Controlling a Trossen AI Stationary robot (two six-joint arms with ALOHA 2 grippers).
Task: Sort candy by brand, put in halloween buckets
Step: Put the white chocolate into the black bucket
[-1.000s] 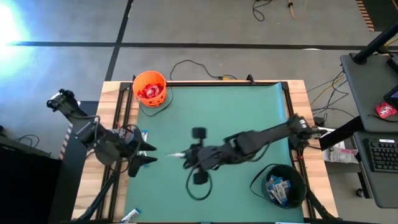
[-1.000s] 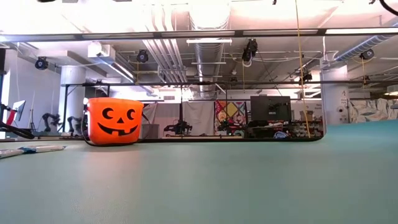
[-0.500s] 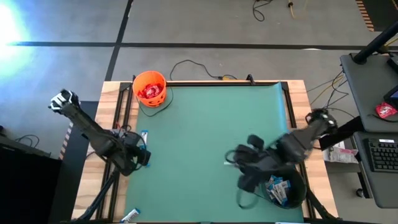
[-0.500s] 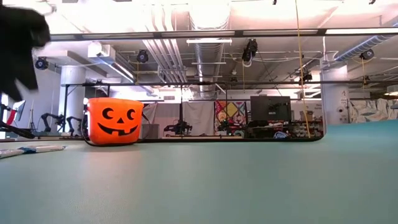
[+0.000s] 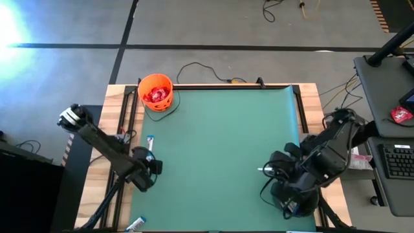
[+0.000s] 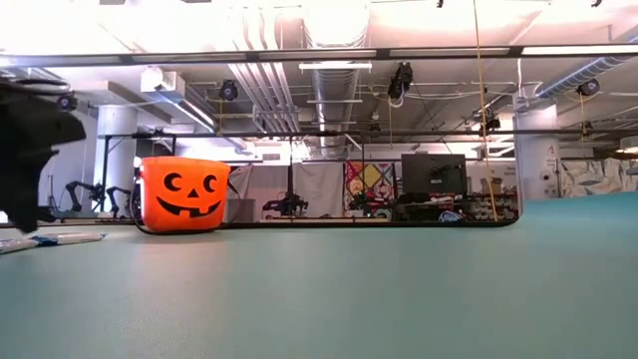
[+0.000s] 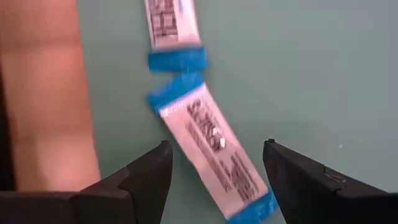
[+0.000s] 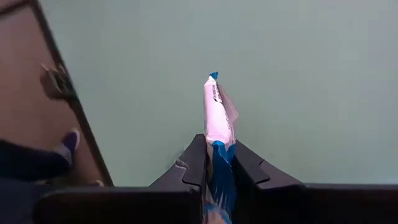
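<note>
Green matting [image 5: 220, 142] covers the table, and in the high view the orange bucket [image 5: 156, 92] sits at its upper left corner with red candy [image 5: 155, 95] heaped inside. The same pail shows in the low view [image 6: 183, 194] at the left of the frame, its black jack-o'-lantern face turned to the camera. The black bucket [image 5: 309, 202] stands at the lower right of the high view, mostly covered by the right arm, with a little blue-and-white wrapping just visible inside. The right gripper [image 8: 216, 163] hangs over that bucket's rim, its fingers pressed together on a blue-and-white bar [image 8: 217, 121] that sticks out forward between them (its white tip pokes out at the gripper's left in the high view). The left gripper [image 7: 214, 168] is at the left edge of the mat, middle left of the high view, fingers spread with one on either side of a second bar [image 7: 216, 155] lying flat on the mat; whether they touch it cannot be told. A third bar [image 7: 171, 22] lies just beyond it, the two blue ends almost meeting, close to the wooden table edge [image 7: 46, 93]. One more bar [image 5: 136, 224] lies at the lower left corner of the high view. In the low view a dark part of an arm [image 6: 30, 140] shows at the far left.
</note>
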